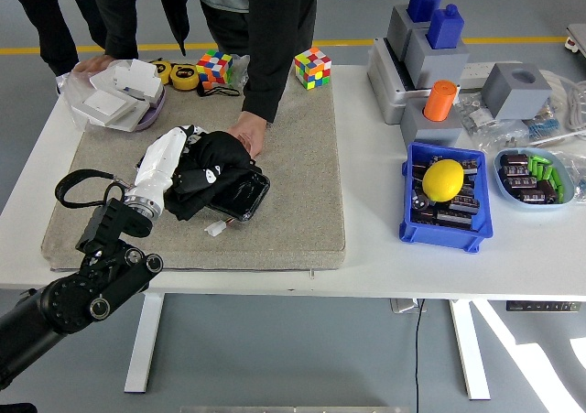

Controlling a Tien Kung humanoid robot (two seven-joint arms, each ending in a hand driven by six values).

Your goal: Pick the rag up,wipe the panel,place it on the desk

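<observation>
A black rag (209,170) lies bunched over the dark glossy panel (245,196) on the grey mat (293,157). My left hand (174,161), white with a black arm behind it, presses on the rag from the left and is shut on it. Only the panel's right end shows past the rag. A person's hand (245,135) rests at the panel's far edge, steadying it. A small white connector (213,229) lies on the mat just in front of the panel. My right arm is out of view.
Two colour cubes (312,67) and tape measures (186,77) sit at the mat's far edge, a white box (114,97) at far left. A blue bin (444,196) with a yellow ball (442,179), a parts bowl (535,177) and grey fixtures (430,47) stand to the right.
</observation>
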